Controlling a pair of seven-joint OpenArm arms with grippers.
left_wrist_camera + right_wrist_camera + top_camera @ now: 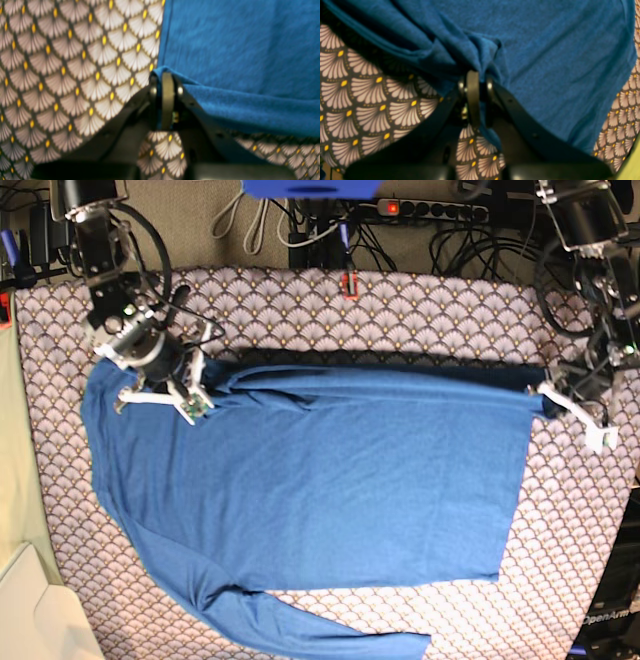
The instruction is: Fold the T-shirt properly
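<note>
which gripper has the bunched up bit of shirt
The right gripper: the T-shirt is gathered in folds at its jaws. The left gripper pinches a flat corner.

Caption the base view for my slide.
Both grippers, left and right, pinch the far edge of the blue long-sleeved T-shirt spread across the fan-patterned tablecloth.

We see the T-shirt [320, 480] lying on the table [420, 305], between the right gripper [205, 395] and the left gripper [535, 392].
</note>
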